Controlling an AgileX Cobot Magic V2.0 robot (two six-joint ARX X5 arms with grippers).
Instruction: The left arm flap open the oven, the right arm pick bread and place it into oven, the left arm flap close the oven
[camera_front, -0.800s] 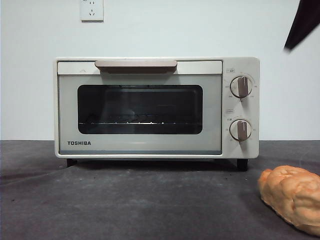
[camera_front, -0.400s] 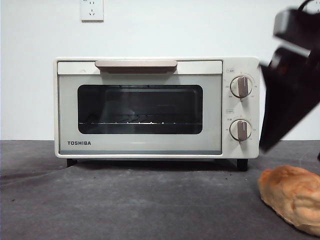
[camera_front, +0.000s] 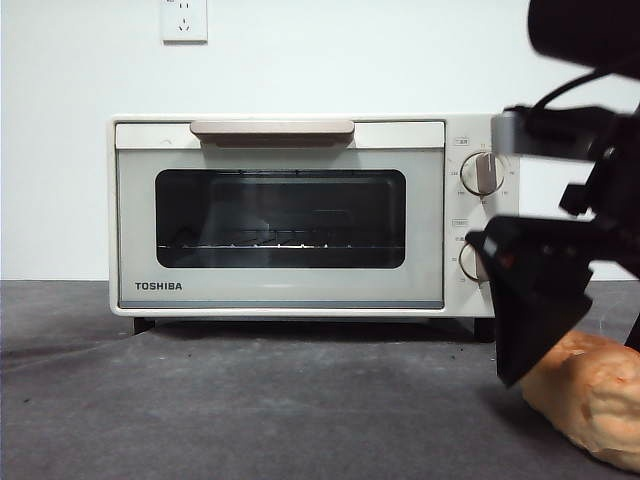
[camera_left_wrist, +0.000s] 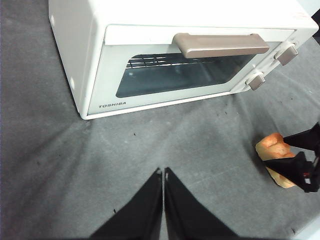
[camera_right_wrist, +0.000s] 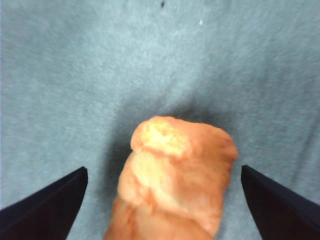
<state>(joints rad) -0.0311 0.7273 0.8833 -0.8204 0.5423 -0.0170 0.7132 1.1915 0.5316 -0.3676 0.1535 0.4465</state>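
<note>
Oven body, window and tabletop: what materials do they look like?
Oven: likely painted sheet metal, cream, smooth satin, faint highlights along the edges. Window: dark tinted glass, with the wire rack visible through it. Tabletop: seems a grey felt-like cloth, matte and finely fuzzy, no glare. None is certain from looks alone.

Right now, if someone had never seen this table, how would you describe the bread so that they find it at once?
Start from the cream-white TOSHIBA toaster oven standing on the dark grey table, its door shut. In front of its knob side lies the bread, directly on the cloth, with the right pincer open around it. It is the only orange, lumpy thing there.
</note>
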